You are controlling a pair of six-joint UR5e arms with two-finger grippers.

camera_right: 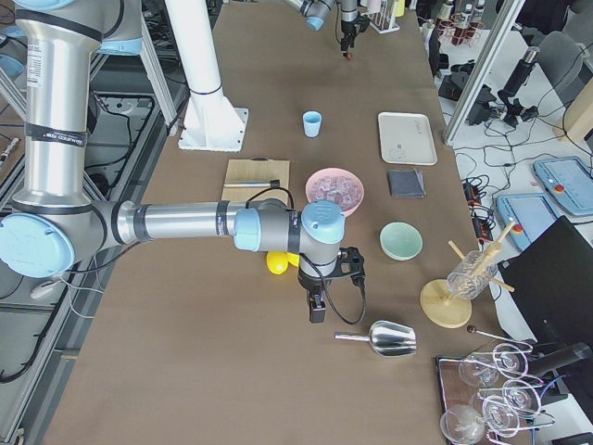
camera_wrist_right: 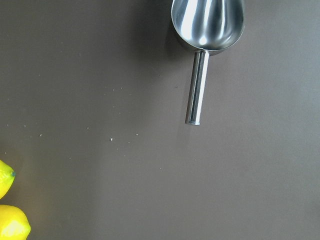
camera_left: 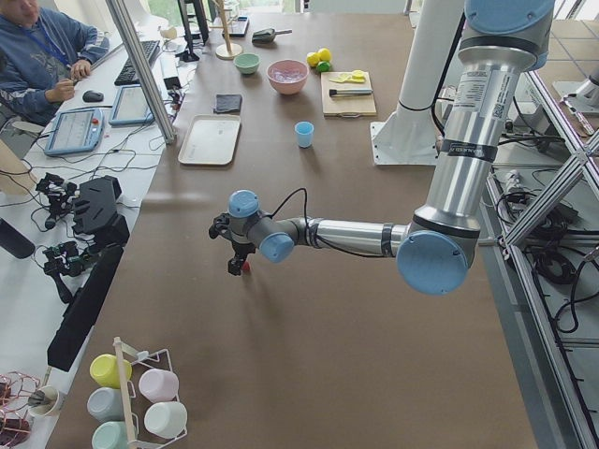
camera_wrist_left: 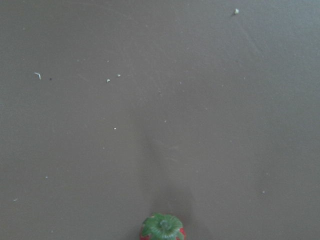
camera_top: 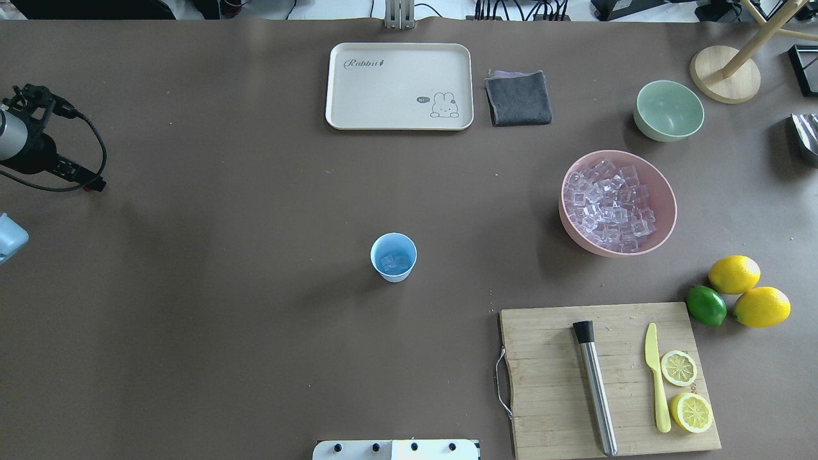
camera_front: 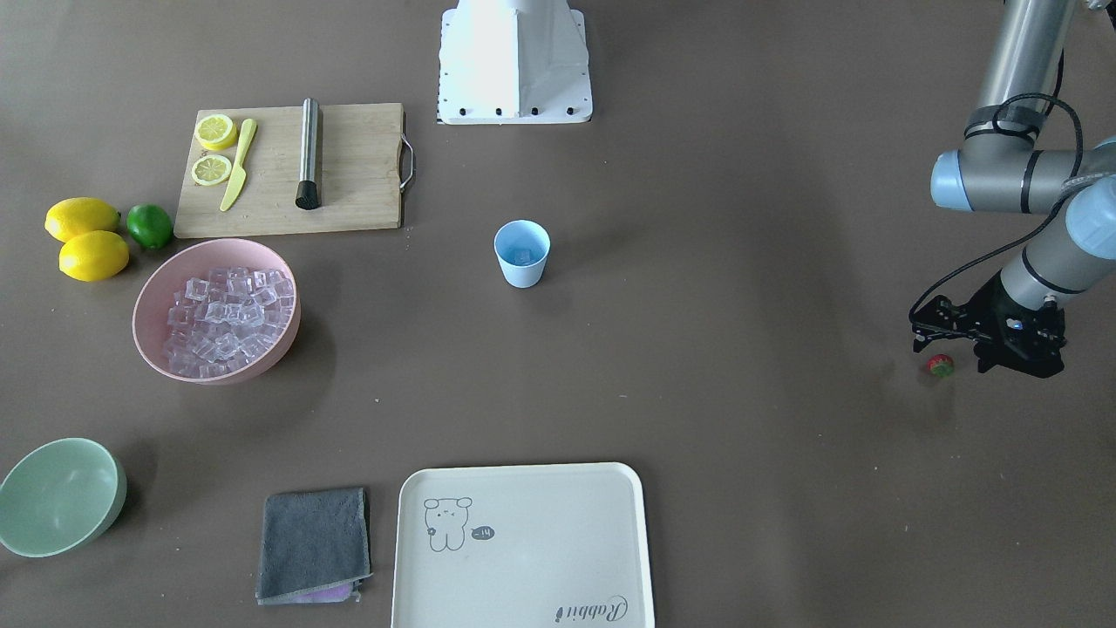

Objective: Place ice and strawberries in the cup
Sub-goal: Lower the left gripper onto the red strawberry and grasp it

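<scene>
The light-blue cup stands upright mid-table, with a few ice cubes inside. More ice fills the pink bowl. The strawberry lies on the table at the far end on my left, and shows at the bottom edge of the left wrist view. My left gripper hangs just above and beside it, looks open and holds nothing. My right gripper hovers near a steel scoop on the table. I cannot tell whether it is open or shut.
A cutting board holds a steel muddler, a yellow knife and lemon halves. Two lemons and a lime lie beside it. A cream tray, a grey cloth and a pale green bowl sit along the operators' side.
</scene>
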